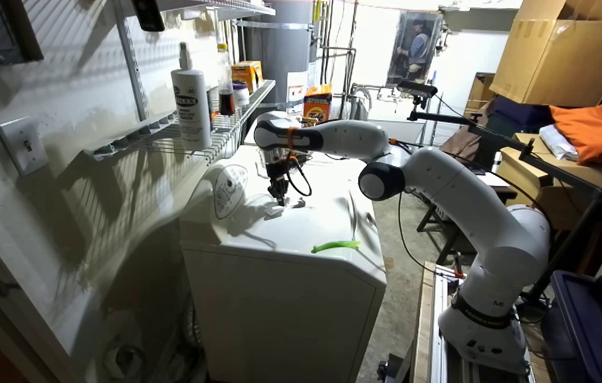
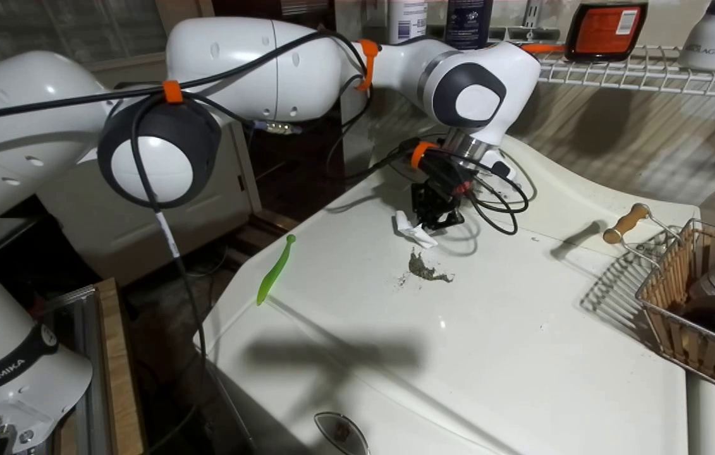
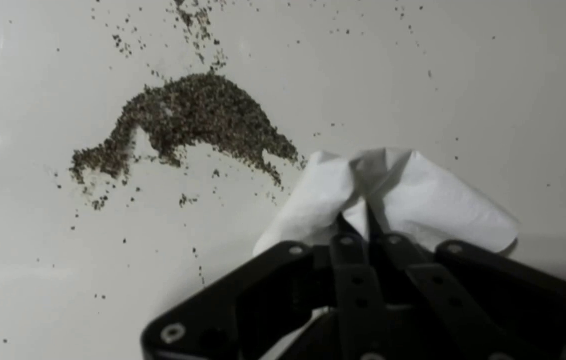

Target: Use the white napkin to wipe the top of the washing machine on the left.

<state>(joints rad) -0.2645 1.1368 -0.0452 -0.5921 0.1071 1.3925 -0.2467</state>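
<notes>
The white napkin (image 3: 448,207) is pinched between the fingertips of my gripper (image 3: 360,220) and fans out on both sides. In both exterior views my gripper (image 1: 281,201) (image 2: 430,222) points down at the white machine top (image 1: 314,226) (image 2: 509,328). The napkin (image 1: 274,210) (image 2: 414,231) is at or just above that surface; I cannot tell whether it presses on it. A curved pile of dark grains (image 3: 202,115) lies on the top, just left of the napkin in the wrist view, with loose specks around. The pile (image 2: 423,268) also shows in an exterior view.
A green long-handled tool (image 1: 336,246) (image 2: 276,270) lies near the machine top's edge. A wire basket (image 2: 667,303) with bottles and a wooden handle stands on the surface. A wire shelf with a white spray bottle (image 1: 192,109) hangs on the wall beside the arm.
</notes>
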